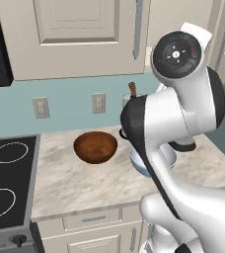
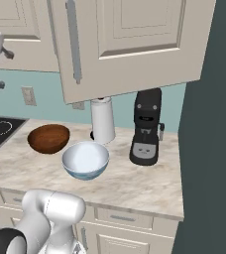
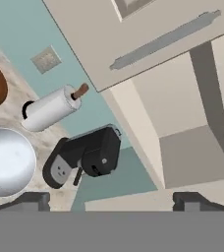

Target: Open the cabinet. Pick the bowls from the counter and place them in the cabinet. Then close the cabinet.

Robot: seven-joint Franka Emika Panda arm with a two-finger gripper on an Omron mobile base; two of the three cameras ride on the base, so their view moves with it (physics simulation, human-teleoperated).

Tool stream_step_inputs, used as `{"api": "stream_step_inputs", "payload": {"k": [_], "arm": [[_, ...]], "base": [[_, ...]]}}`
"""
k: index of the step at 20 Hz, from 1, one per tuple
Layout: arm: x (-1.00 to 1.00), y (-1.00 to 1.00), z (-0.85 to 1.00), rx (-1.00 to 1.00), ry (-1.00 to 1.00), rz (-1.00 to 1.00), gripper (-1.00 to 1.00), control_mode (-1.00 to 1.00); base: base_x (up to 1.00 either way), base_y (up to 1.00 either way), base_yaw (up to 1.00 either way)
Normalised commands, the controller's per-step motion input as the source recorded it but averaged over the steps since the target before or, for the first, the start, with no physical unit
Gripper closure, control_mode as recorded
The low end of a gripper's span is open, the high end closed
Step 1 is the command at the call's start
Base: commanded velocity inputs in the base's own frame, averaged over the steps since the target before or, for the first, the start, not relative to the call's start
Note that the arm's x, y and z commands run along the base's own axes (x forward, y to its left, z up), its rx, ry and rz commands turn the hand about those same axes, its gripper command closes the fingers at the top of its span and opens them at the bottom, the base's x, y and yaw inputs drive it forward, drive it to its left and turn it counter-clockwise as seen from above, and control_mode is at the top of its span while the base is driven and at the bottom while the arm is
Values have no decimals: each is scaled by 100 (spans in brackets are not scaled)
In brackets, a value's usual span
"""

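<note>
Standing wide apart at the bottom of the hand view, the two dark tips of the gripper [image 3: 111,201] hold nothing between them; only their upper edges clear the lower border, so their shape is hard to read. Beyond them the hand view, rolled well off level, takes in the cabinet [image 3: 192,123] with one door swung open; the pale inner shelf shows as a shaded wedge, and the closed neighbouring door's long silver handle [image 3: 165,39] runs slantwise across the top. In the right base view that open door [image 2: 130,44] fills the upper middle and hides whatever lies behind it; its top is cut off by the frame.

Both bowls sit on the counter [image 2: 149,186]; the brown wooden bowl [image 1: 95,147] is plain in the left base view, near the stovetop [image 1: 8,178], while the white bowl [image 2: 85,160] is mostly hidden there behind the white arm [image 1: 173,123]. From the right base view the white bowl stands just beside the brown one, its blue pattern barely visible along the lower outside. Behind them a paper towel roll [image 2: 103,120] stands upright, and a black coffee machine [image 2: 146,127] is to its right; the hand view cuts the brown bowl at its left edge.
</note>
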Motion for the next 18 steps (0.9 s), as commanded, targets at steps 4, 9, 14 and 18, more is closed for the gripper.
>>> {"api": "stream_step_inputs", "payload": {"k": [4,9,14,18], "arm": [[33,-26,-12,-10,0,-16,-100,-100],[33,-27,-16,-10,0,-14,-100,-100],[29,-27,-13,-10,-2,-13,-100,-100],[22,-31,-4,-9,-5,-12,-100,-100]], "base": [[0,0,0],[0,0,0],[0,0,0],[0,0,0]]}}
